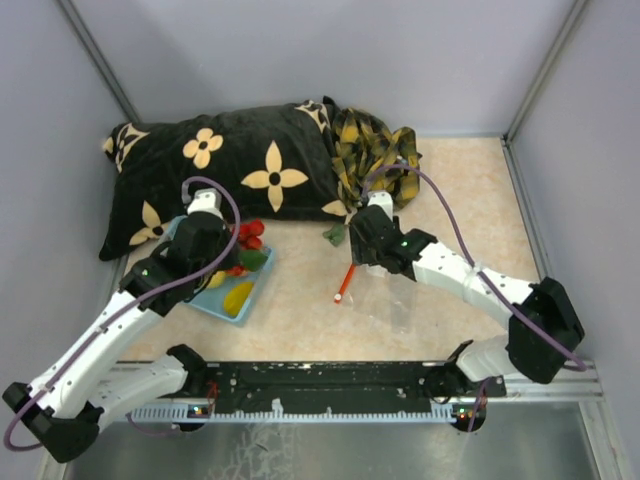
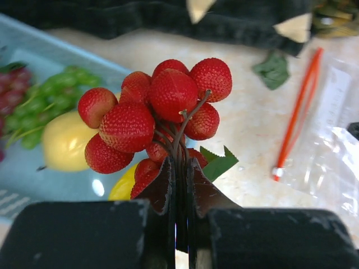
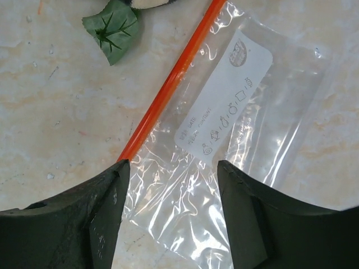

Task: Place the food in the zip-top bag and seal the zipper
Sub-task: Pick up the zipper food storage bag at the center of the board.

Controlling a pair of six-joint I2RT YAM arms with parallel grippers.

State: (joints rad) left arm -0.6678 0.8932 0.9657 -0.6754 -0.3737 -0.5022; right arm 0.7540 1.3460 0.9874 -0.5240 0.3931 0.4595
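My left gripper (image 2: 180,168) is shut on the stem of a bunch of red berries (image 2: 162,106), held just above the light-blue basket (image 1: 205,301). A yellow fruit (image 2: 64,140), green grapes (image 2: 50,106), purple grapes (image 2: 14,89) and a yellow piece (image 1: 238,297) lie in the basket. The clear zip-top bag (image 3: 224,157) lies flat on the table, its red-orange zipper (image 3: 168,84) running along its left edge. My right gripper (image 3: 174,168) hovers open over the bag's far corner, one finger by the zipper's end. A loose green leaf (image 3: 114,28) lies beyond the zipper.
A black pillow with cream flowers (image 1: 230,170) and a yellow-black plaid cloth (image 1: 375,150) lie along the back. Grey walls close in the left, right and back. The basket sits at the left, and the bag (image 1: 395,300) lies right of centre.
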